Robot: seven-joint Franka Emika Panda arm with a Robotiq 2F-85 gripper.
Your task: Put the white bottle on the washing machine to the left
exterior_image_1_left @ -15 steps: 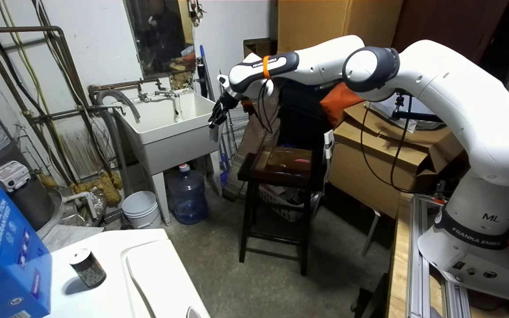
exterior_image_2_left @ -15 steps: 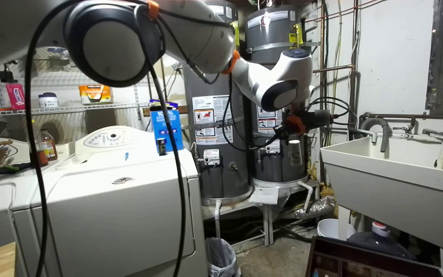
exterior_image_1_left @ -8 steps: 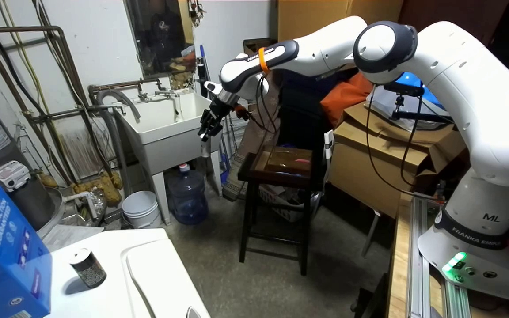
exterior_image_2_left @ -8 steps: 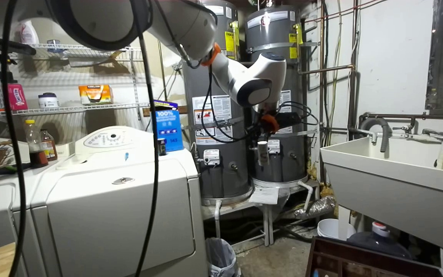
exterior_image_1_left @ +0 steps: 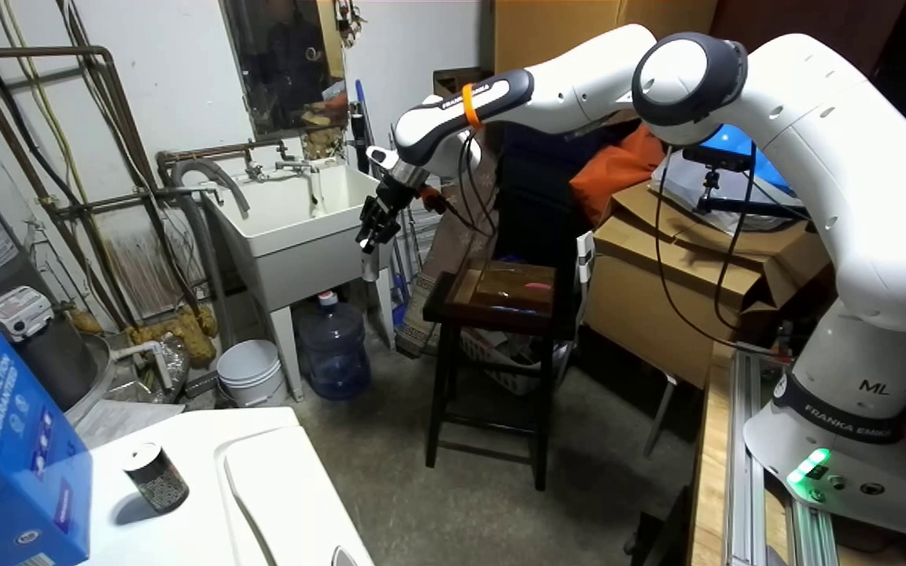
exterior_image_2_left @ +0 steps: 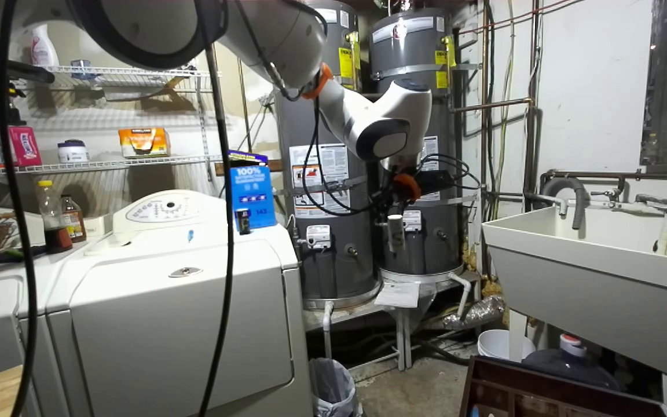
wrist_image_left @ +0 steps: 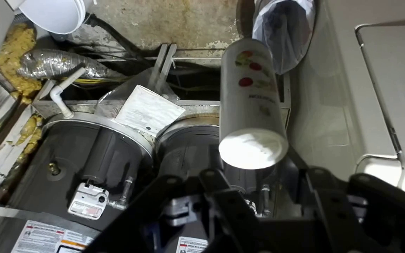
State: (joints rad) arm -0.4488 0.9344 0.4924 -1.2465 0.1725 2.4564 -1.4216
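Note:
My gripper is shut on the white bottle and holds it in the air in front of the sink's edge. In the wrist view the bottle is a white cylinder with a fruit label, its pale round end facing the camera, between the fingertips. In an exterior view the gripper and the hanging bottle show against a water heater. The washing machine's white top is at lower left. It also shows in an exterior view, left of the gripper. Where the fingers touch the bottle is partly hidden.
A blue box and a short dark can stand on the machine. The utility sink, blue water jug and dark stool are near the arm. Two grey water heaters stand behind the gripper.
The gripper and bottle have moved toward the washing machine's side and slightly down, then stayed almost still. The bottle stays held. A green light on the robot base has come on.

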